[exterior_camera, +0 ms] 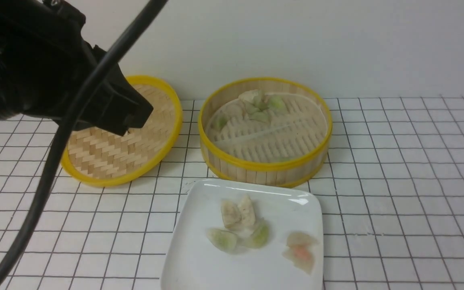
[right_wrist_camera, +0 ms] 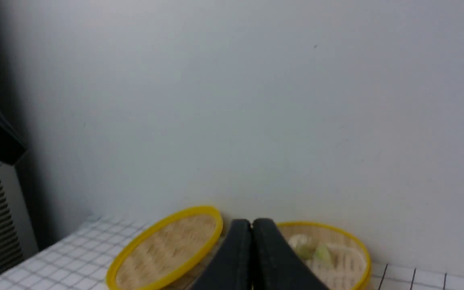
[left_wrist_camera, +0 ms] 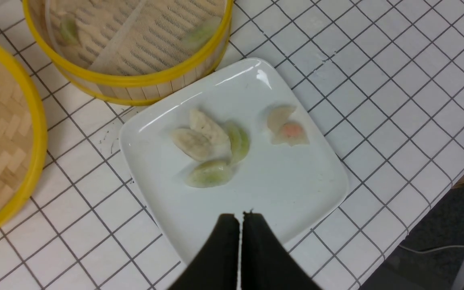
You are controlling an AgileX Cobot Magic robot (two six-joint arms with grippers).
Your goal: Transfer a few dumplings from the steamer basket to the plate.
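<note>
The steamer basket (exterior_camera: pixel 265 164) stands at the back centre, with several dumplings (exterior_camera: pixel 259 105) at its far side. In front of it lies the white plate (exterior_camera: pixel 212 270), carrying several dumplings (exterior_camera: pixel 238 215): pale, greenish and pinkish-orange (exterior_camera: pixel 301 254). My left gripper (exterior_camera: pixel 137 119) hangs shut and empty high over the left. In the left wrist view the left gripper (left_wrist_camera: pixel 241 217) is above the plate (left_wrist_camera: pixel 288 181), apart from its dumplings (left_wrist_camera: pixel 210 141). My right gripper (right_wrist_camera: pixel 251 223) is shut and empty, raised and facing the wall, with the basket (right_wrist_camera: pixel 359 245) beyond it; it is out of the front view.
The flat woven yellow-rimmed lid (exterior_camera: pixel 123 137) lies left of the basket, partly hidden by the left arm and its black cable (exterior_camera: pixel 54 161). The gridded tabletop (exterior_camera: pixel 409 193) stretches right. The table's edge (left_wrist_camera: pixel 437 193) runs close to the plate. A wall stands behind.
</note>
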